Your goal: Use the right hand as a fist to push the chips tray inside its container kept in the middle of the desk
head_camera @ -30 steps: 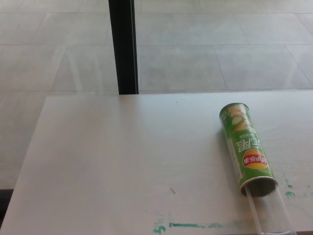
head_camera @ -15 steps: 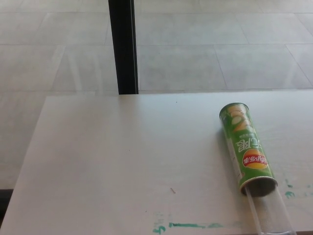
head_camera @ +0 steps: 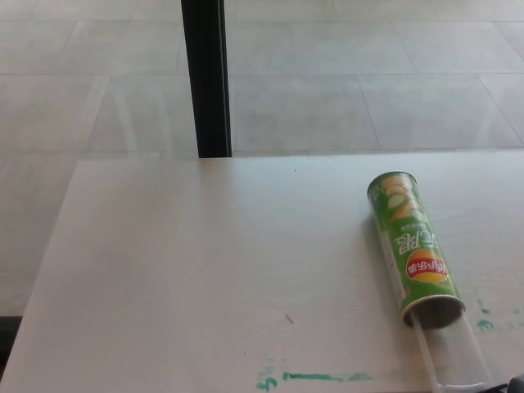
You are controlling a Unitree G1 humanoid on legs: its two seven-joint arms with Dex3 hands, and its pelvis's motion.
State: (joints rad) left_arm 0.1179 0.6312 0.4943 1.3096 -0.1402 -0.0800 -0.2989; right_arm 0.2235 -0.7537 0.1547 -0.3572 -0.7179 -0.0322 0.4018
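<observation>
The green chips container point(head_camera: 412, 249) lies on its side at the table's point(head_camera: 205, 270) right, its clear tray point(head_camera: 457, 356) sticking far out of the near mouth. Nothing is pushed in yet; only a dark tip of the right hand is in view, so finger state cannot be told.

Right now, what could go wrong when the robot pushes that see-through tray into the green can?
The green chips can lies on its side on the desk, so a push might slide or roll it instead of seating the clear tray. The tray sticks out toward the desk's near edge and angles slightly, so an off-centre push could jam it or knock it off.
</observation>
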